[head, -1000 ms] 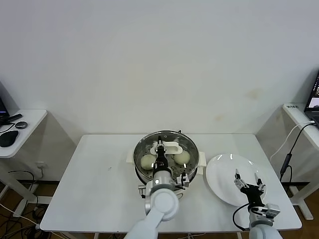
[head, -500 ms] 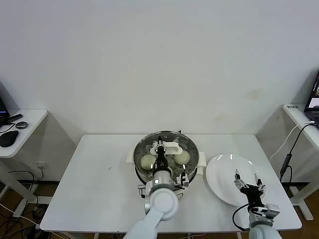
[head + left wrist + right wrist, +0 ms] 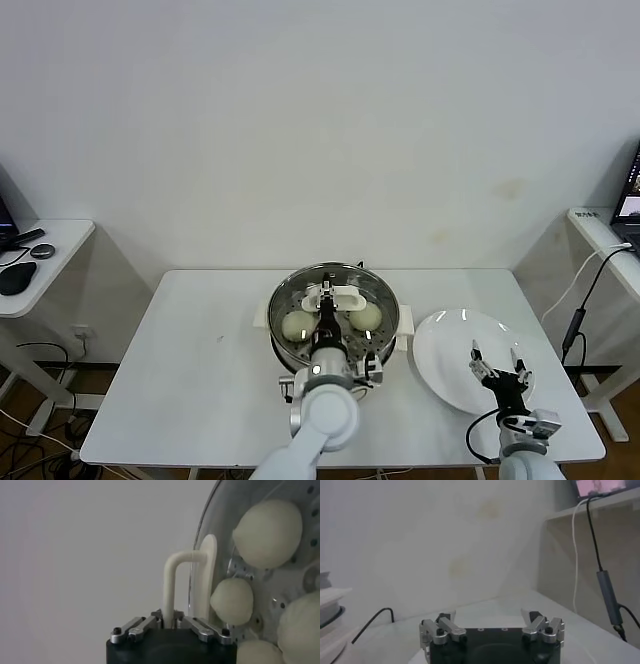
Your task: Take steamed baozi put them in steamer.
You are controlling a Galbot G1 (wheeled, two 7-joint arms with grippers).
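Observation:
The steamer (image 3: 276, 340), a shiny steel pot on a white base, stands mid-table with several pale baozi (image 3: 297, 324) on its perforated tray. Through the glass, the left wrist view shows the baozi (image 3: 267, 532) close together. The glass lid (image 3: 199, 535) lies over the pot. My left gripper (image 3: 326, 303) reaches over the pot and is shut on the lid's white arched handle (image 3: 172, 580), one finger on each side of its post. Over the white plate (image 3: 450, 350) at the right, my right gripper (image 3: 495, 362) hangs open and holds nothing.
The plate holds nothing. A black cable (image 3: 370, 622) runs along the table beside it. Side tables stand at the far left (image 3: 60, 245) and far right (image 3: 600, 235). The tabletop left of the steamer (image 3: 200, 350) is bare.
My left wrist has shifted a little toward the table's near edge. The lid stays on the steamer. The right arm has not moved.

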